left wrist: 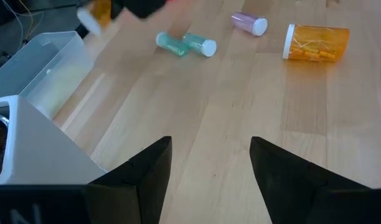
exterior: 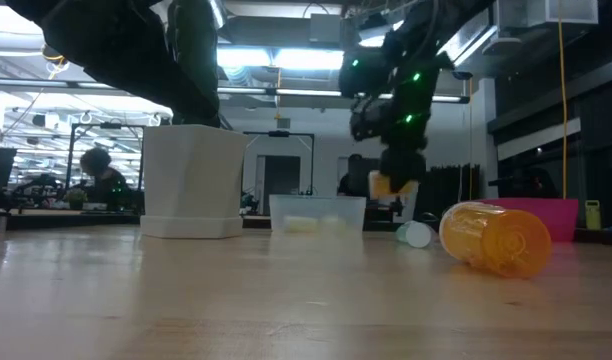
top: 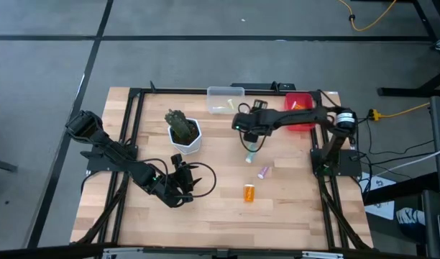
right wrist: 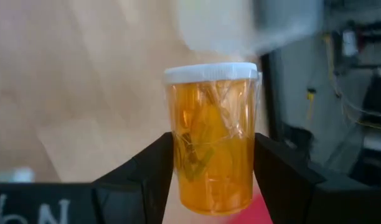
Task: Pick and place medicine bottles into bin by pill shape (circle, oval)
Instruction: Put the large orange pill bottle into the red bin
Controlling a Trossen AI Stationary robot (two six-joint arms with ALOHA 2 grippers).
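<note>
Above the middle of the desk, toward its far edge, the right gripper (right wrist: 212,171) pinches an orange medicine bottle (right wrist: 210,138) between its two dark fingers, white cap away from the wrist, clear of the wood. Left of the desk's middle the left gripper (left wrist: 210,168) waits with fingers spread around nothing. Four more bottles lie on their sides right of centre: two teal bottles (top: 251,155), a purple bottle (top: 264,172) and a second orange bottle (top: 249,192). A clear bin (top: 226,100) and a red bin (top: 300,114) sit along the far edge, beside a white plant pot (top: 185,132).
</note>
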